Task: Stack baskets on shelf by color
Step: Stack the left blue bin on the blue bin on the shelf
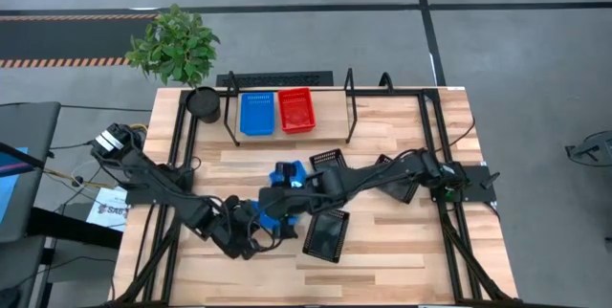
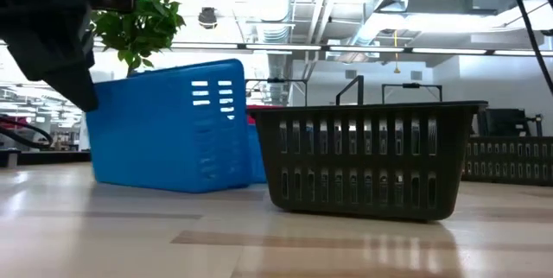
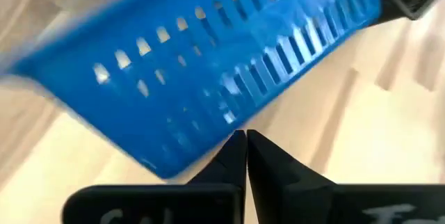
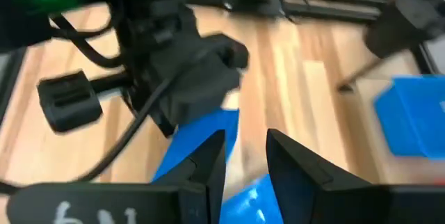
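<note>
A blue basket point(image 1: 275, 218) lies near the table's middle, tilted in the low view point(image 2: 164, 131), with its lower edge by the tabletop. My right gripper point(image 1: 287, 189) reaches in from the right and stands over it. Its fingers point(image 4: 243, 139) are set a little apart, with blue plastic point(image 4: 217, 128) in view beyond them. My left gripper point(image 1: 251, 235) is shut. Its tips point(image 3: 245, 135) stand just below the basket's slotted wall point(image 3: 208, 64). On the shelf point(image 1: 330, 117) at the far side sit another blue basket point(image 1: 256, 114) and a red basket point(image 1: 295, 110). My right gripper holds no basket between its two fingers, slanting down from the table's right. The fingers do not touch the basket. The basket stands tilted below them. My left gripper's shut tips are at the basket's lower edge point(image 3: 174, 165); whether they touch it I cannot tell.
Black baskets lie around the blue one: one toward the near edge point(image 1: 325, 234) that is close in the low view point(image 2: 367, 157), one farther back point(image 1: 328, 160), and one under the right arm point(image 1: 402, 182). A round black pot point(image 1: 203, 102) stands at the shelf's left end.
</note>
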